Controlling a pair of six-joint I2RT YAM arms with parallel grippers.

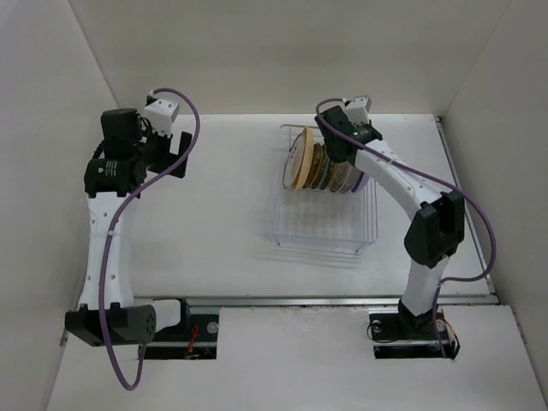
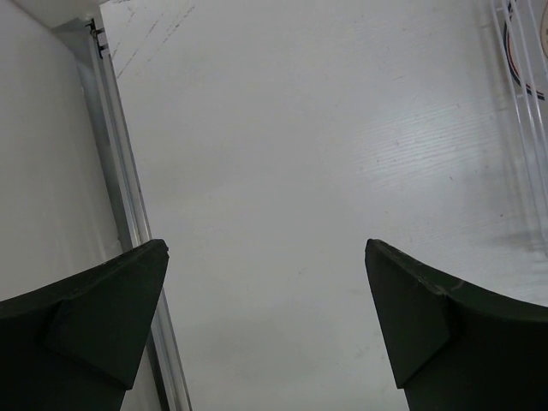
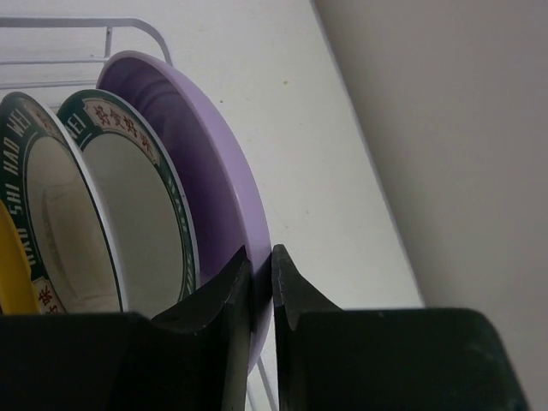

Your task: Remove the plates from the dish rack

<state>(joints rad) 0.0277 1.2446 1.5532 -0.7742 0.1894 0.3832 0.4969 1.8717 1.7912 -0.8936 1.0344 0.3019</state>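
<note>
The white wire dish rack (image 1: 321, 229) stands right of centre with several plates upright in a row at its far end, a pale orange plate (image 1: 299, 157) second from the left. In the right wrist view the lavender plate (image 3: 210, 150) is the outermost, beside two white plates with dark teal patterned rims (image 3: 128, 197). My right gripper (image 3: 259, 257) is shut on the lavender plate's rim, one finger on each side. It shows over the rack's right end in the top view (image 1: 353, 145). My left gripper (image 2: 265, 257) (image 1: 175, 152) is open and empty above bare table, far left of the rack.
White walls close in on the left, back and right. A metal rail (image 1: 342, 300) runs along the table's near edge and another (image 2: 120, 171) along its left side. The rack's wire corner (image 2: 527, 77) shows at the right of the left wrist view.
</note>
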